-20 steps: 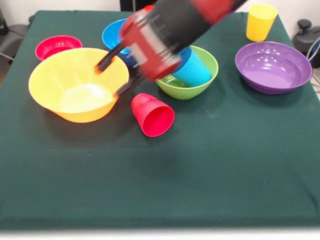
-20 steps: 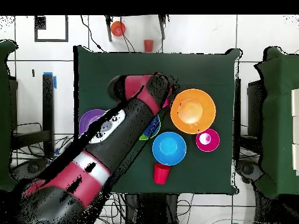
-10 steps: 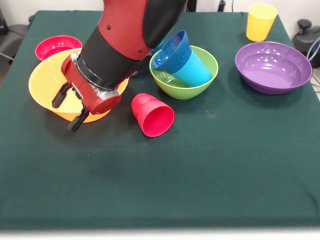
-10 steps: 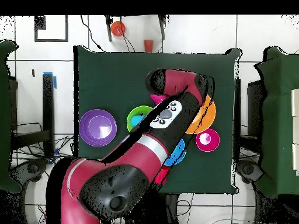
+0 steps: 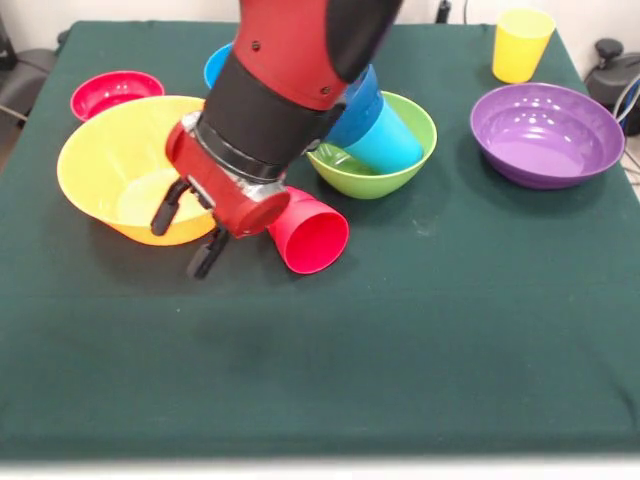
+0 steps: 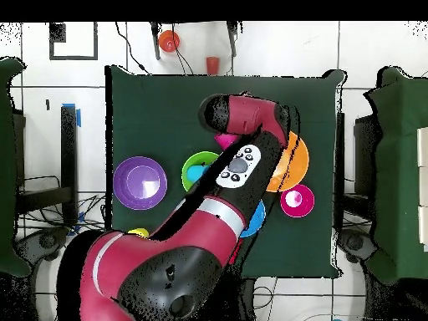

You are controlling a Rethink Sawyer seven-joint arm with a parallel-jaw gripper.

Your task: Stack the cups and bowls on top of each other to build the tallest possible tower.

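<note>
- The small red bowl (image 5: 116, 92) sits empty near the table's (image 5: 420, 340) far left corner in the front view, just beside the rim of the yellow bowl.
- The large yellow bowl (image 5: 120, 165) stands upright at the left side of the green cloth; its right part is covered by the arm (image 5: 290, 90).
- The gripper (image 5: 187, 237) hangs at the yellow bowl's near right rim, its two black fingers (image 5: 165, 208) spread apart with nothing between them; the lower finger tip is over bare cloth.
- The medium blue bowl (image 5: 216, 66) shows only as a sliver behind the arm, toward the far edge.
- Two nested red cups lie on their side near the table's middle, mouth toward the near edge, their base hidden behind the red wrist.
- The green bowl (image 5: 385, 160) stands right of the arm; inside it a light blue cup (image 5: 385, 138) lies tilted, with a small dark blue bowl (image 5: 358, 105) set over its upper end, partly behind the arm.
- The purple bowl (image 5: 545, 132) sits empty by the right edge, well apart from the green bowl.
- The yellow cup (image 5: 522, 42) stands upright at the far right corner.
- In the overhead view the arm (image 6: 226, 209) crosses the middle of the table and covers most of the bowls; only the purple bowl (image 6: 140, 182) and the small red bowl (image 6: 297, 201) show whole.
- No tower stands: apart from the pile in the green bowl and the two nested red cups, the pieces are spread singly.
</note>
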